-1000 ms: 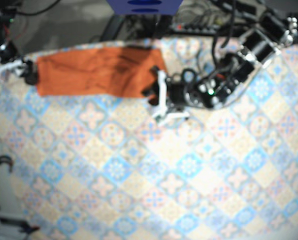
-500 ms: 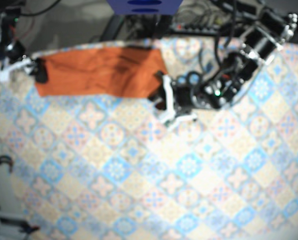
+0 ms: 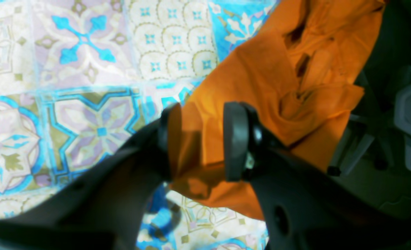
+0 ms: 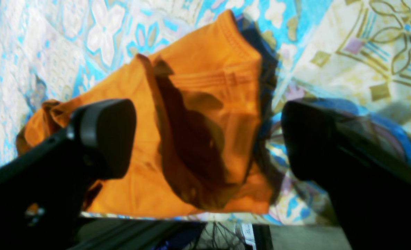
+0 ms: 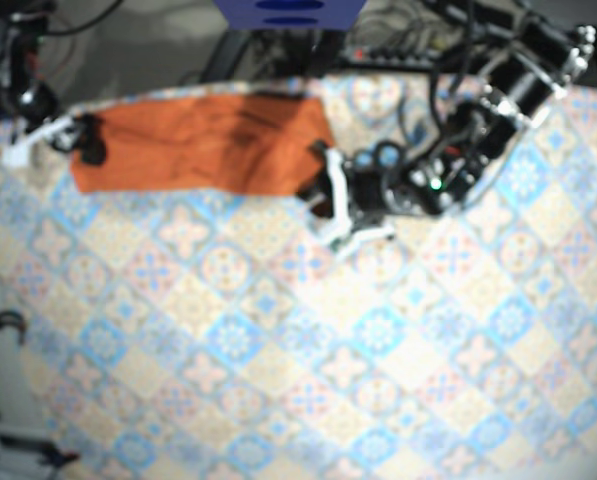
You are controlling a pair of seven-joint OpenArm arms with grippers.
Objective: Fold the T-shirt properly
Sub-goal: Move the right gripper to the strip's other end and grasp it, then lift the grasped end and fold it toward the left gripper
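One orange T-shirt was recorded, at the far left of the table. One patterned tablecloth was noted. Two black two-fingered grippers were counted: the left gripper at far centre and the right gripper at far left. One blue object was logged beyond the far edge.

T-shirt edge, perhaps a hem, behind left gripper; base view blurred.
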